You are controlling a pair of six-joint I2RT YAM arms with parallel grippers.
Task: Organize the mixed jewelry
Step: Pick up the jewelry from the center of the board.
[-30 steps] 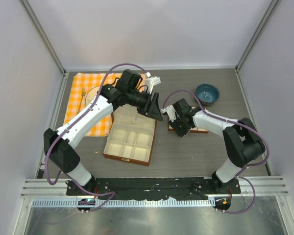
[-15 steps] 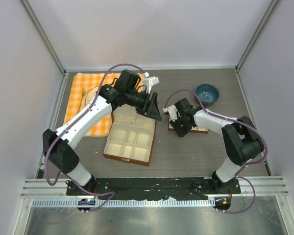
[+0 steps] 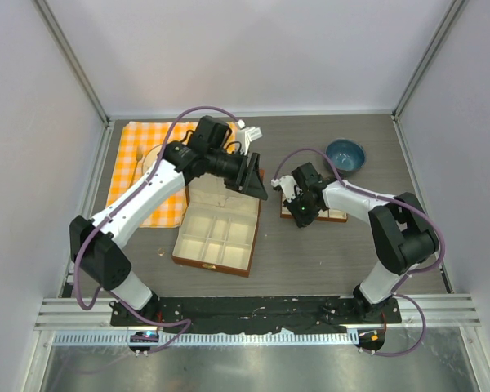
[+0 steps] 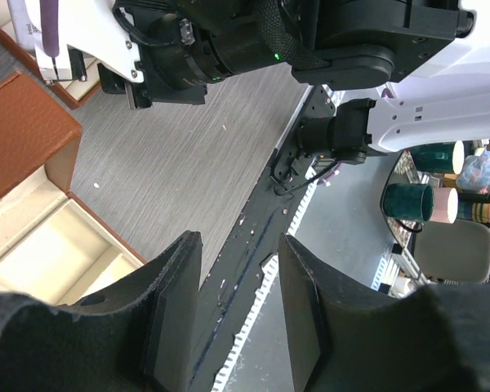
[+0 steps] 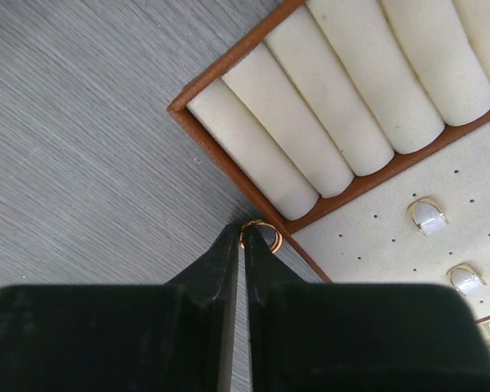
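Lying on the grey table [image 5: 82,122], a small gold ring [image 5: 261,225] is seen just beside the brown rim of a jewelry tray [image 5: 229,61], near the end of its row of cream rolls [image 5: 269,135]. The right gripper [image 5: 243,233] is lowered onto this spot. Its jaws are drawn in to a thin slit, and the near edge of the ring is caught at their tips. On the perforated cream panel of the tray, two gold-framed pieces with pale stones [image 5: 427,214] are seated, well apart from the ring.

From above, the right gripper [image 3: 300,214] is placed at the left end of the tray [image 3: 335,216]. The left gripper [image 3: 253,175] is held over the right edge of the brown compartment box [image 3: 216,237]. In its wrist view the left gripper [image 4: 238,241] is spread to a moderate gap and nothing is held between its pads. An orange checked cloth [image 3: 143,163] is laid at the far left, and a blue bowl [image 3: 345,155] is set at the far right.
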